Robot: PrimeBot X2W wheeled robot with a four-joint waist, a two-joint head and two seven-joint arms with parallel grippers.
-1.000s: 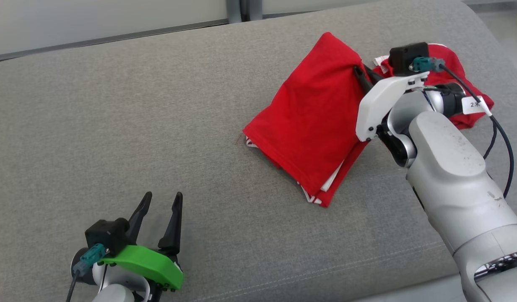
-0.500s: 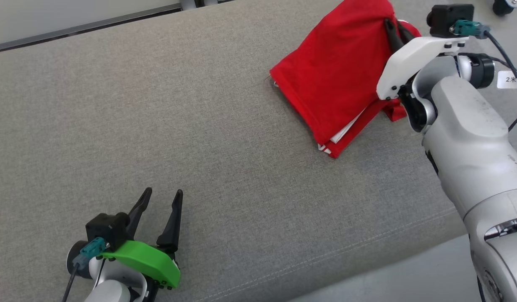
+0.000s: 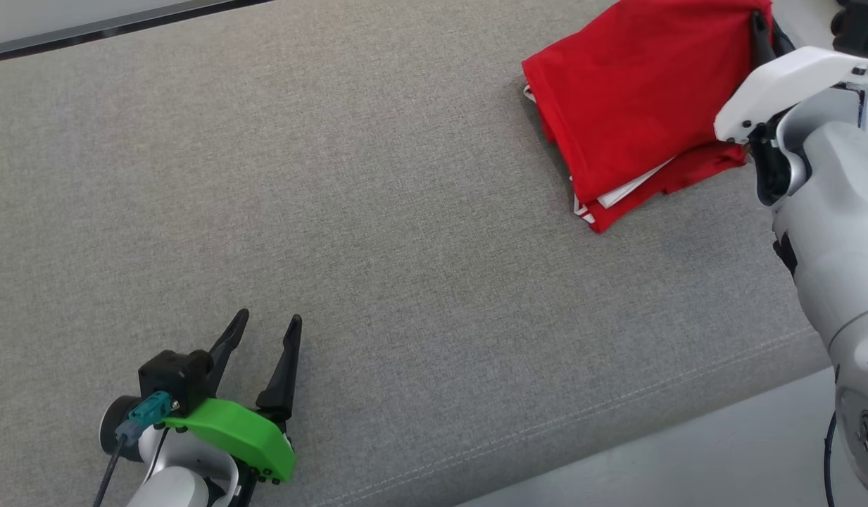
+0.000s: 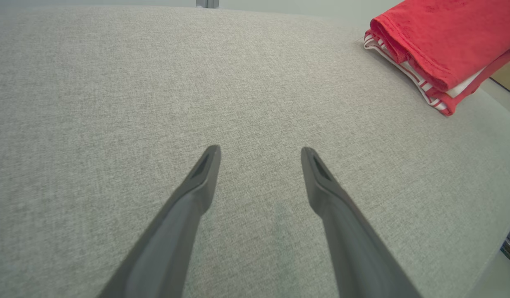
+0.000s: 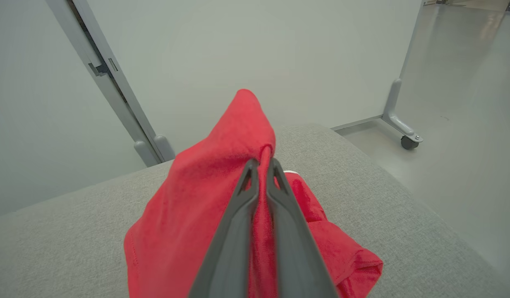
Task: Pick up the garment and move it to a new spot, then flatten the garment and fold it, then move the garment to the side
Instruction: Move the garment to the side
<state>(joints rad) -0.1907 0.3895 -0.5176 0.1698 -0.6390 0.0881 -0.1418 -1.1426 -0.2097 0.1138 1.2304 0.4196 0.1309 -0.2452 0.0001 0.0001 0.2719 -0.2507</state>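
Now, your right gripper is pinched tight on a raised fold of the red garment, with cloth squeezed between the two dark fingers. The left gripper hangs spread wide and empty over the near left of the grey cushion, well apart from the work. The garment looks folded already, so this seems to be the last carry to the side. It sits at the far right of the cushion, its top edge drawn up into a peak and its lower layers resting on the fabric, where white striped edging peeps out at the near corner. Since you hold only one fold, judge that the stack could slide apart if you pull fast, so carry it low and slowly. Lower the peak until the layers lie flat, and only then let the fingers part. Mind the drop: the cushion's rounded right edge is close by, and bare grey floor lies beyond it. The cushion itself is a woven grey, plain and level. Behind it stands a pale wall with a slanted metal rail, and a frame leg on a small wheel rests on the floor.
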